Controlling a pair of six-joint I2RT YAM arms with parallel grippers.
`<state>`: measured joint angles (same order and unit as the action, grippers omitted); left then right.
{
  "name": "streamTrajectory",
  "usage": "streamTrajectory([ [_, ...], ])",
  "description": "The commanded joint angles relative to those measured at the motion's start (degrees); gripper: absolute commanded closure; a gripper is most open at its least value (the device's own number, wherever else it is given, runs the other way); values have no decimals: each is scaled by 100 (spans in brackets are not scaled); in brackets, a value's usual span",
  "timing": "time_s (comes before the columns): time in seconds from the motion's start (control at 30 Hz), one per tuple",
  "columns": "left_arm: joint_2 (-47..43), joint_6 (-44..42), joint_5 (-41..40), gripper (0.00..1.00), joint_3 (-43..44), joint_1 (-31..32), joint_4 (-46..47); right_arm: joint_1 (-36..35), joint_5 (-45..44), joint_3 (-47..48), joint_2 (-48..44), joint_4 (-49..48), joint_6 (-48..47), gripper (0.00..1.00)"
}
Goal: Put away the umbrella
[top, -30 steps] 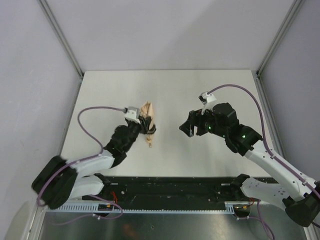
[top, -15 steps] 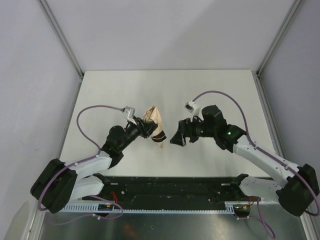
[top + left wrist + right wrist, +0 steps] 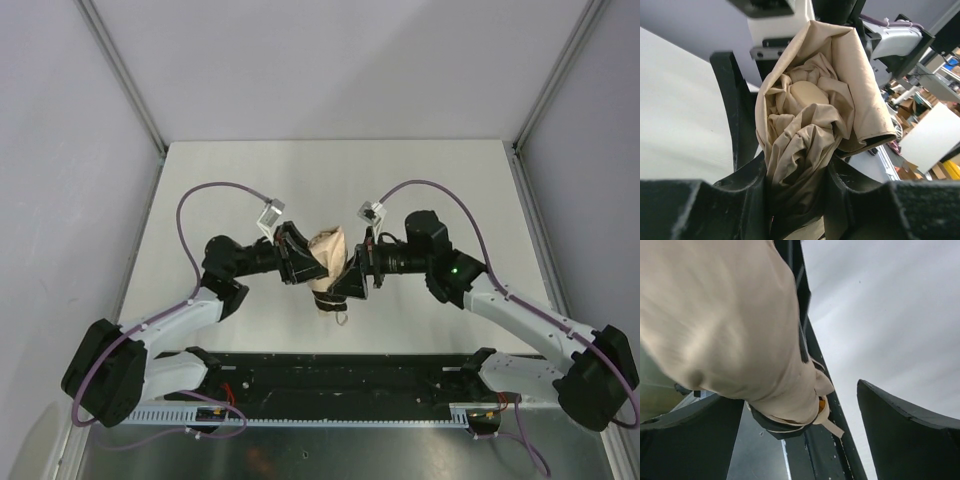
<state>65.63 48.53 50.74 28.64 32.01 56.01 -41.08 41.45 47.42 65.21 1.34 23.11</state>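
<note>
The left end effector [image 3: 303, 264] is clamped on the bunched tan canopy of the umbrella [image 3: 328, 246], holding it in the middle of the overhead frame, seemingly lifted clear of the white bench [image 3: 250, 180]. The pale knob handle [image 3: 324, 302] and its loop strap [image 3: 341, 318] hang toward the lower edge. That hold looks meant to present the bundle sideways to the other arm. The right end effector [image 3: 352, 272] stands with its jaws spread wide on either side of the fabric, gripping nothing. In the right wrist view the canopy fills the upper left, and the finger at lower right is well apart from it. A second hold lower on the bundle seems the likely aim, to gather or roll the loose cloth. The left wrist view shows the folds crumpled and spilling over the fingers, so stray fabric could catch. The two end effectors sit very near each other, leaving little room to close without bumping. The purple cables [image 3: 200, 200] arch over both arms, clear of the umbrella. Where it should be stowed does not show.
</note>
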Motion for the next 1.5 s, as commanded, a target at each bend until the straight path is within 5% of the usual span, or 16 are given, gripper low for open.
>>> streamTrajectory([
  [0.0,-40,427,400,98,293,16,496,-107,224,13,-292,-992,565,7],
  [0.27,75,766,-163,80,344,-47,501,-440,190,0,162,-1957,1236,50],
  [0.43,131,1072,-346,38,284,-253,507,-349,221,-82,315,-2275,1465,78],
  [0.5,101,1088,-357,16,247,-335,503,-274,247,-134,345,-2447,1597,84],
  [0.57,54,1119,-333,4,214,-448,495,-173,163,-153,370,-2429,1663,86],
  [0.9,279,1181,-201,1,68,-1483,-250,898,137,-163,805,-2489,2129,92],
  [1.07,160,212,-496,0,408,-1745,-1765,2072,60,-163,1188,-2536,2483,90],
  [1.23,-57,-1718,-2123,1,1569,-1730,-4877,3686,-168,-109,2172,-3267,3428,89],
  [1.47,-291,-2904,-4540,0,2553,-1690,-6475,5188,-686,1359,4354,-3743,3771,89],
])
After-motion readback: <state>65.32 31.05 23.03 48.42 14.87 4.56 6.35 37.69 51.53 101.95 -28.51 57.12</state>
